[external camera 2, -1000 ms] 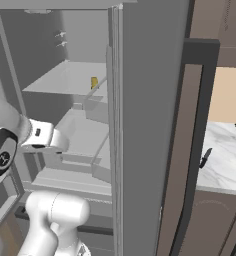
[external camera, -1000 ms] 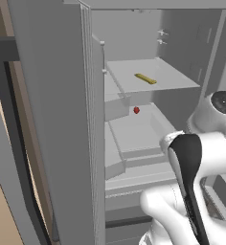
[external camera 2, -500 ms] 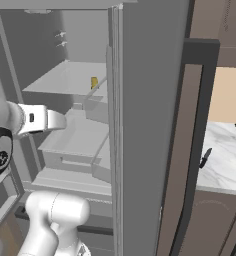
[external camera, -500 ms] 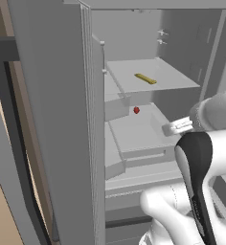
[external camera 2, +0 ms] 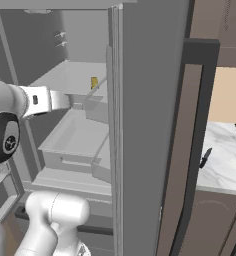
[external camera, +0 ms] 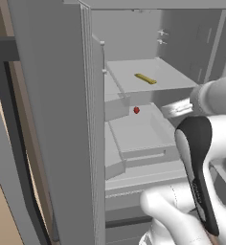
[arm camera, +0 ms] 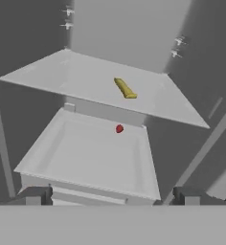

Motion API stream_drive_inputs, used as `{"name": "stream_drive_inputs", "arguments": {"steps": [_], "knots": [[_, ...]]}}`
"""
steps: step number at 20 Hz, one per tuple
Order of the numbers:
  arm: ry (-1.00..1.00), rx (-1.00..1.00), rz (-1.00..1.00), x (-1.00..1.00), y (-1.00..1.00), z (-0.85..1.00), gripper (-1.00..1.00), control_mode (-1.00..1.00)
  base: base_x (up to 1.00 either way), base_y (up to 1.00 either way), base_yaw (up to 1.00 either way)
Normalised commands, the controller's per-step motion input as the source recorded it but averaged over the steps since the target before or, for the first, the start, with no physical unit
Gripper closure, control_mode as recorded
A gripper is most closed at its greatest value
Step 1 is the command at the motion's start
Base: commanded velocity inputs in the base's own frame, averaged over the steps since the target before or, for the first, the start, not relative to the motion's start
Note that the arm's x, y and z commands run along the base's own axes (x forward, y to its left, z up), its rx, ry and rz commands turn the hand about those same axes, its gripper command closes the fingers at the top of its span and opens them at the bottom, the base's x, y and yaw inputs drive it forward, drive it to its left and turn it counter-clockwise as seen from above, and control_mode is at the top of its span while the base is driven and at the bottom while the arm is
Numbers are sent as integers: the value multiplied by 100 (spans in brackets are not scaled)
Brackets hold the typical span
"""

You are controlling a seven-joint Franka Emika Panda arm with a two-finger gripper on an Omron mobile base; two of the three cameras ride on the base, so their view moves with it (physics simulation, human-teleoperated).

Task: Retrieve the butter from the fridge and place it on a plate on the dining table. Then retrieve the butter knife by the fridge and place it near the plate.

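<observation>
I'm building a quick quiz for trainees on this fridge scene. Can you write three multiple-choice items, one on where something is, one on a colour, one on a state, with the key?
1. Where does the butter lie?
A. On the shelf above the tray
B. Inside the tray
C. On the marble table

2. What colour is the tiny round item at the back of the tray?
A. Green
B. Red
C. Blue

3. How do the jaws of the gripper stand?
A. Shut on the butter
B. Shut on nothing
C. Open, holding nothing

Key: 1 A, the yellow stick rests on the flat shelf inside the fridge. 2 B, it shows red in the hand view. 3 C, the finger tips stand wide apart, with the butter far ahead of them.
</observation>
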Motion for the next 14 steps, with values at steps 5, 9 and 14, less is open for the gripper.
{"name": "stream_drive_inputs", "arguments": {"steps": [5,9,14], "knots": [[-1,6,2,51,0,6,-100,-100,0,0,0],[0,9,5,74,0,0,-100,-100,0,0,0],[5,6,0,80,0,6,-100,-100,0,0,0]]}}
